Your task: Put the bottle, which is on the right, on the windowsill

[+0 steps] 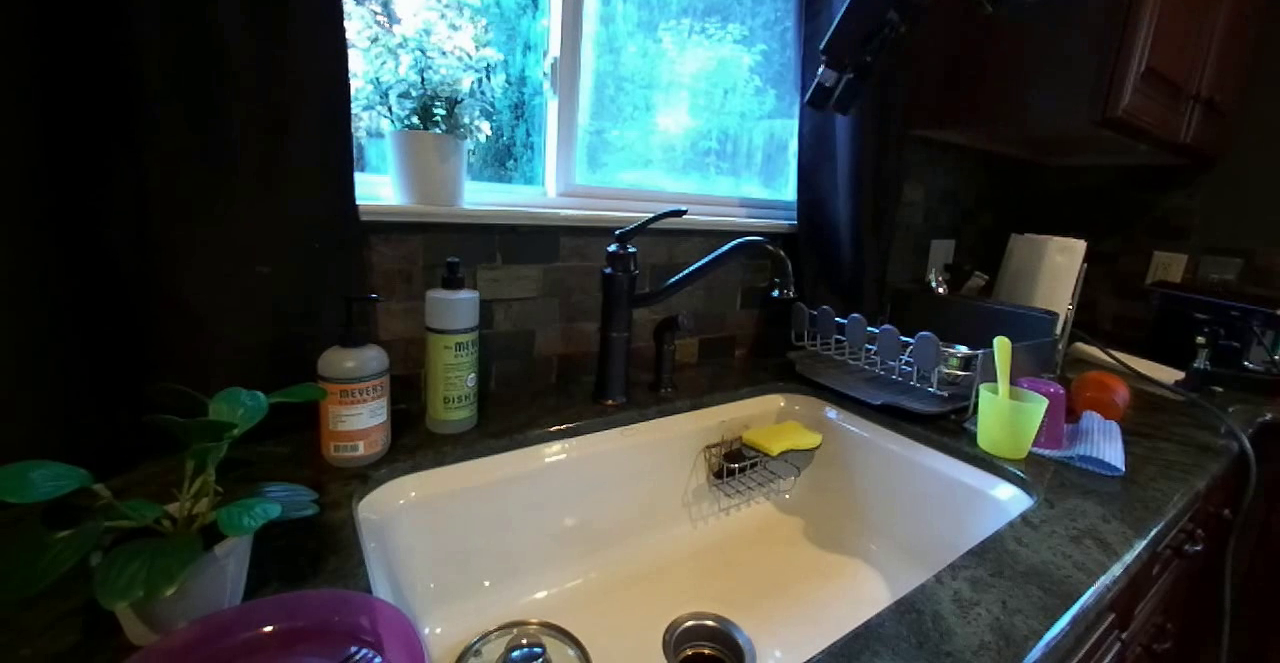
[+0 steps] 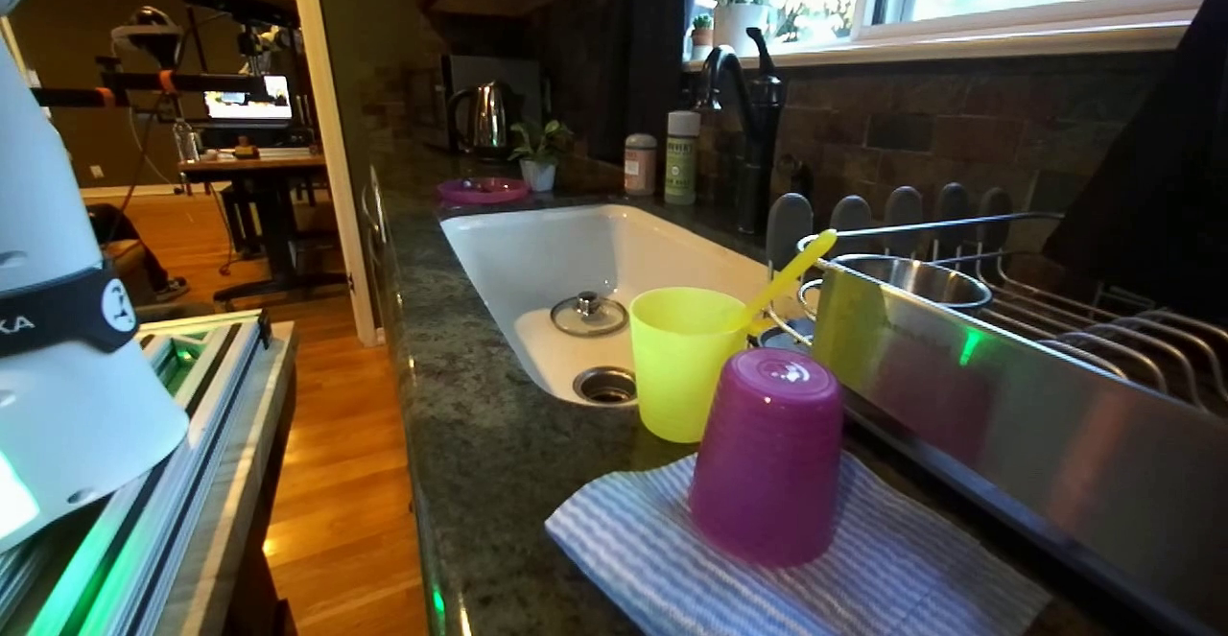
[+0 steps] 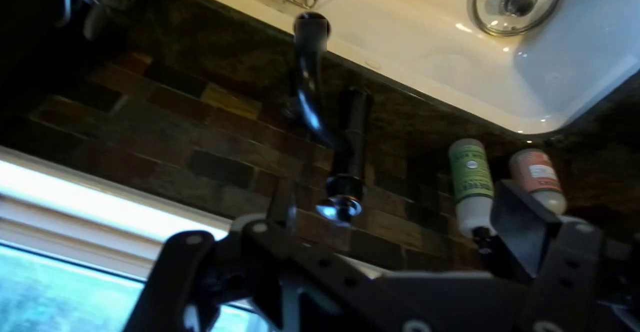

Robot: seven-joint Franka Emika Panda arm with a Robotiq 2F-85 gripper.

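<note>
One green bottle (image 1: 452, 373) stands up straight on the dark counter (image 1: 960, 553), just right of the orange bottle (image 1: 354, 413) in an exterior view. The green one is slimmer and taller, with a white top and a black pump. It is lower than the sill (image 1: 570, 215), where a white pot (image 1: 428, 168) with a plant (image 1: 440, 103) sits. The gripper (image 3: 405, 217) hangs high in the air, well apart from both bottles. In the wrist view its fingers (image 3: 525, 227) are spread wide, and it has hold of nothing. The black tap (image 1: 617, 333) stands behind the white sink (image 1: 560, 483). A yellow sponge (image 1: 783, 437) sits near a back corner of the sink, and a glass lid (image 2: 589, 315) lies near the drain (image 2: 606, 385). Near the dish rack (image 1: 888, 346), a yellow-green cup (image 2: 681, 367) stands the right way up with a yellow stick (image 2: 791, 276) in it. Just beside it, a purple cup (image 2: 767, 463) is upside down on a striped cloth (image 2: 614, 530).
</note>
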